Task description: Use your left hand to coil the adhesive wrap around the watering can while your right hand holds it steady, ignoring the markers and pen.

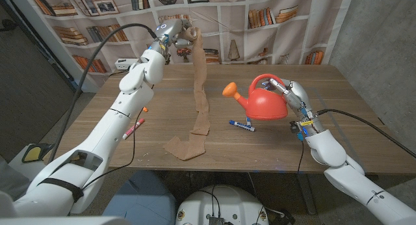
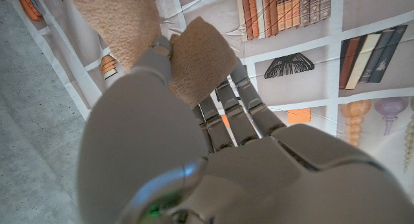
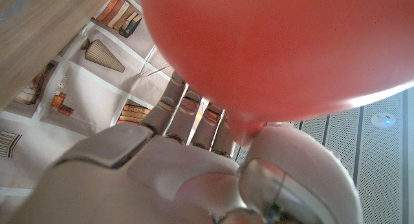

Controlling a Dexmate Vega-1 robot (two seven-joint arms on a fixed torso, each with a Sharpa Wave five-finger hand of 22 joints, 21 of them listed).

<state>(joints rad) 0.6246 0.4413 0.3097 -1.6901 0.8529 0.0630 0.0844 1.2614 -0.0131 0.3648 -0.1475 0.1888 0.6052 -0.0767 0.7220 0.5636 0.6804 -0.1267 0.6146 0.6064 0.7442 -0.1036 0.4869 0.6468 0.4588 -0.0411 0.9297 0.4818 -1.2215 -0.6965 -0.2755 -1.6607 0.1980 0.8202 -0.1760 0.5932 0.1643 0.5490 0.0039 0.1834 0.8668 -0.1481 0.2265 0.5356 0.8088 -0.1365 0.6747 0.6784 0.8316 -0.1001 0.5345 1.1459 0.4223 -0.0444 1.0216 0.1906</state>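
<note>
A red watering can with an orange spout rose is held up above the table at the right. My right hand grips it at the handle side, and the red body looms just past those fingers. My left hand is raised high over the table's far left part, holding the upper end of a tan adhesive wrap. The strip hangs down to the table and ends in a crumpled heap near the front. Up close, the fuzzy tan wrap is pinched in my left hand.
A blue marker lies in front of the can. A red marker and a small orange piece lie beside my left arm. A bookshelf backdrop stands behind the table. A black cable runs to each arm.
</note>
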